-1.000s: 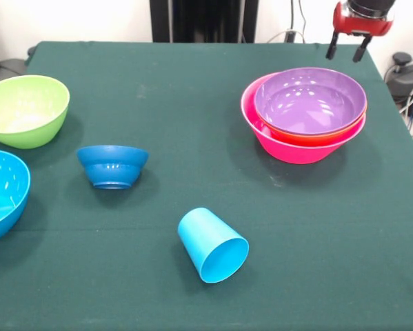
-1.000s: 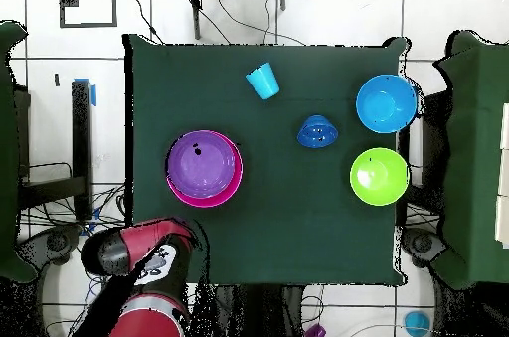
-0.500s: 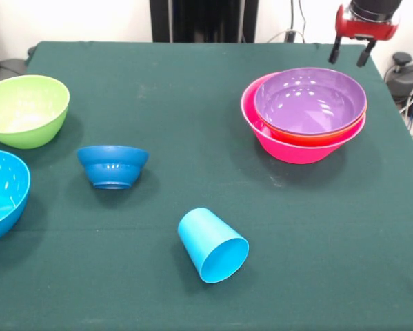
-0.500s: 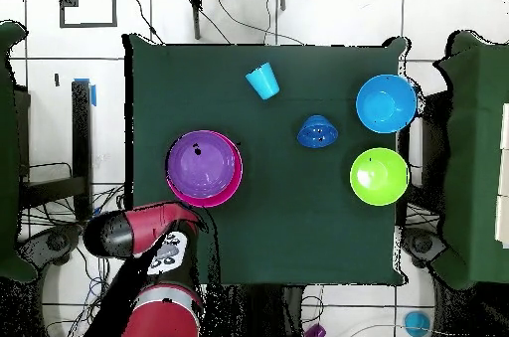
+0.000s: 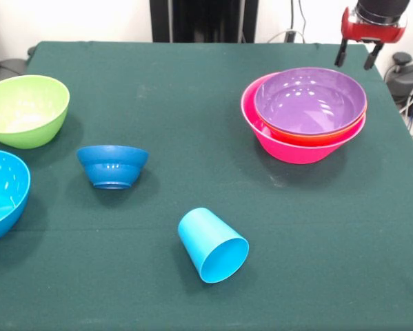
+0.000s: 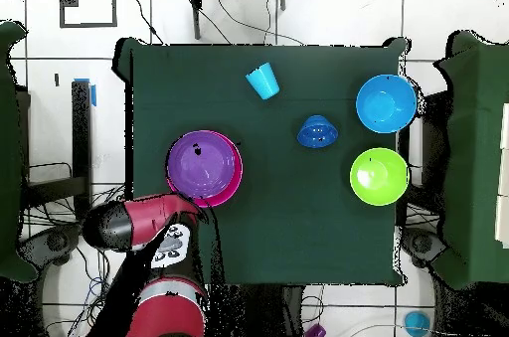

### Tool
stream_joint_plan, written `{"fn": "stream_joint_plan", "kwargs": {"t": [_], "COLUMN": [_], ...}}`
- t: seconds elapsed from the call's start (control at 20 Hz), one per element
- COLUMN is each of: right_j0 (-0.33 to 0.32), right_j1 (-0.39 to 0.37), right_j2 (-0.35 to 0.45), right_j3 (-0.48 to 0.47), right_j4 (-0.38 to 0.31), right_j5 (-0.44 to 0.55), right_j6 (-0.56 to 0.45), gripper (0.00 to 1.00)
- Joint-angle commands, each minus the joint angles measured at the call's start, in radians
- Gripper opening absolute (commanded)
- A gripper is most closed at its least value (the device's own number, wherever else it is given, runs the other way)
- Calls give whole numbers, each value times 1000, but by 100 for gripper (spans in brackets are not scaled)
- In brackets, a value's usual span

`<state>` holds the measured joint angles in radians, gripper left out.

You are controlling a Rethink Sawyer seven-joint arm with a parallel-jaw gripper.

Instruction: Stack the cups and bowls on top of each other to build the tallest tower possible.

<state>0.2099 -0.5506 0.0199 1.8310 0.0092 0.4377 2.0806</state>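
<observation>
The arm [image 6: 134, 222] is clear of the purple bowl's [image 6: 204, 165] rim; blue cup [image 6: 262, 82] lies tipped near the counter's [image 6: 278, 224] front edge

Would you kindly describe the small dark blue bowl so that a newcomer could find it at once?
On the green table, look between the lime green bowl and the sky blue cup that lies on its side. The small dark blue bowl lies on its side there, alone. It is darker and much smaller than the sky blue bowl nearby.

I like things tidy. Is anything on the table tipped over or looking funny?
Yes. The sky blue cup has fallen on its side near the table's front edge, its open mouth facing the camera. The small dark blue bowl lies on its side too; the other bowls sit upright.
</observation>
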Motion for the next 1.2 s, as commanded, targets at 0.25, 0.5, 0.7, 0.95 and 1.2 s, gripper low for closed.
{"fn": "stream_joint_plan", "kwargs": {"t": [0.25,0.5,0.7,0.95,1.2], "right_j0": [-39,-36,-37,-62,-101], "right_j1": [31,59,49,48,64], "right_j2": [97,105,102,110,125], "right_j3": [-72,-120,-150,-207,-273], "right_j4": [-66,-59,-59,-67,-81], "right_j5": [92,115,164,243,314], "right_j6": [-44,-43,-51,-89,-140], "gripper": [100,100,100,100,100]}}
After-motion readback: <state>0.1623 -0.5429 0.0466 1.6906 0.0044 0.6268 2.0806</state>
